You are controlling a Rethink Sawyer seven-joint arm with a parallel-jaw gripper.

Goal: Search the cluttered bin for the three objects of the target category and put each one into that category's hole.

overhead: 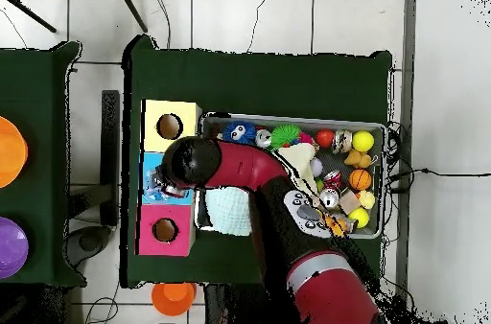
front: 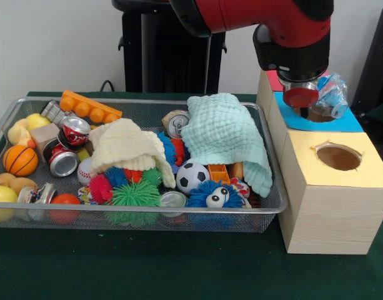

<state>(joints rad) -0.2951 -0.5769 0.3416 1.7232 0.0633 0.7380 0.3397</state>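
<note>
bottle [front: 332, 95], clear and crumpled, lies tilted at the blue hole [front: 316, 114], just right of the tool [front: 301, 95] in the front view. whether the tool grips it, i cannot tell. bin [front: 266, 206] sits left.

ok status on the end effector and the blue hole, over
End effector over the blue box, open or shut unclear. Crushed plastic bottle at the blue hole, not dropped through. It's partly blocking the hole.

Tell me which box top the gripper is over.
The blue-topped middle box, between the yellow box and the pink one; the gripper hangs above its hole beside a crumpled plastic bottle.
</note>
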